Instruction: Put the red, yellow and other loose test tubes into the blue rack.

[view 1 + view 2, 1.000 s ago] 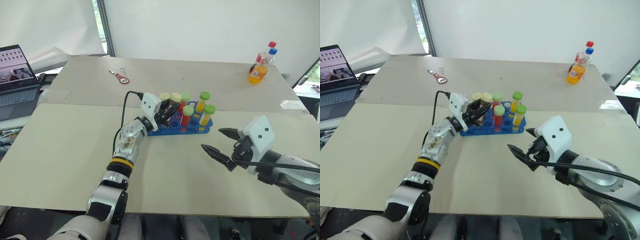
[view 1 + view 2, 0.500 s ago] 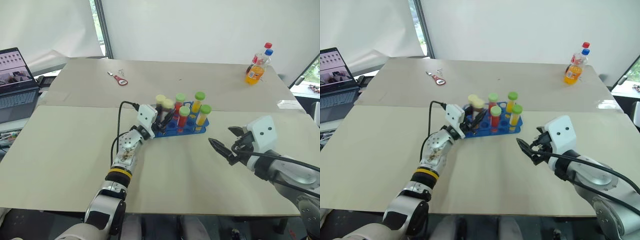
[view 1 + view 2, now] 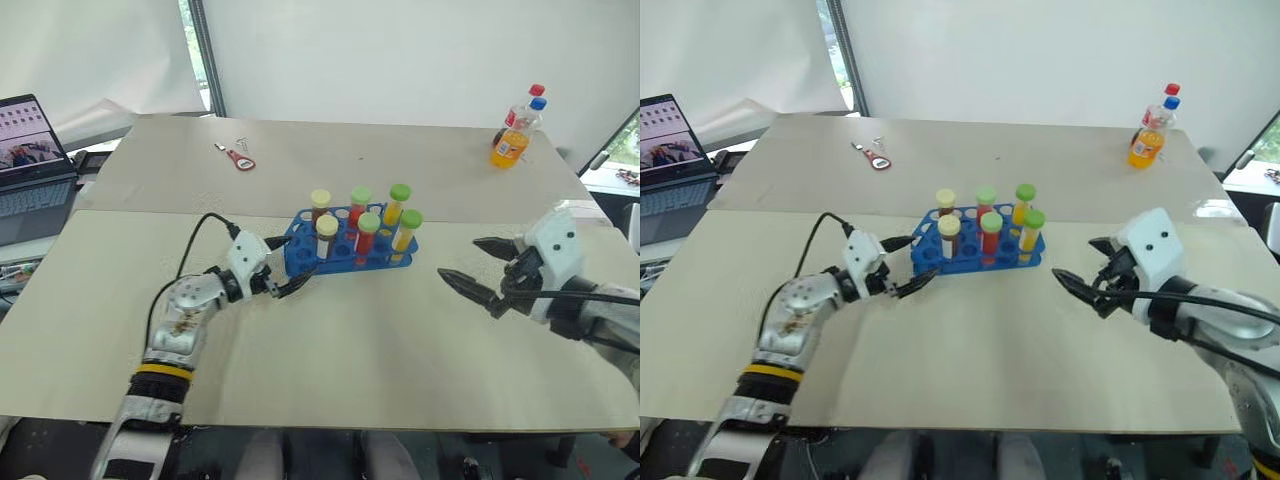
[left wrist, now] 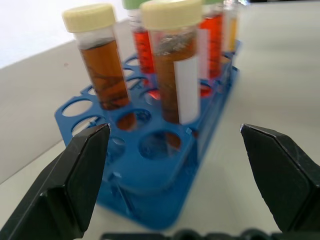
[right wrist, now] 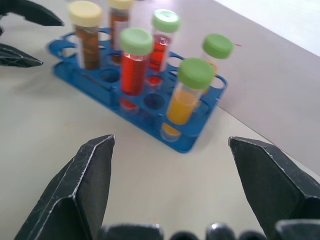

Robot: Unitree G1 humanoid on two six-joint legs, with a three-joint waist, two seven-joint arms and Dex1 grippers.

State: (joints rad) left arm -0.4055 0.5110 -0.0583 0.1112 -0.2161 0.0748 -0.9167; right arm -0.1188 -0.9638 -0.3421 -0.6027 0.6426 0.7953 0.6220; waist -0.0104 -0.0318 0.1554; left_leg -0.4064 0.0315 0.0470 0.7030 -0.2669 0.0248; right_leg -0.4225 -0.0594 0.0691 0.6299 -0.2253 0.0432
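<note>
The blue rack (image 3: 348,250) stands in the middle of the table and holds several upright test tubes. Two brown ones have cream caps (image 4: 172,60). The red tubes (image 5: 134,65) and the yellow tubes (image 5: 187,95) have green caps. My left gripper (image 3: 298,259) is open just left of the rack's left end, with nothing between its fingers (image 4: 75,175). It points at the cream-capped tubes and stands apart from them. My right gripper (image 3: 458,258) hovers open and empty to the right of the rack, a short way off.
A laptop (image 3: 30,150) sits at the far left edge. A small red tool (image 3: 240,157) lies at the back left and an orange drink bottle (image 3: 515,135) stands at the back right. A seam (image 3: 150,210) crosses the table behind the rack.
My left gripper has opened, let go of a cream-capped tube that now stands in the rack, and drawn back to the left. My right gripper has drifted a little to the right.
</note>
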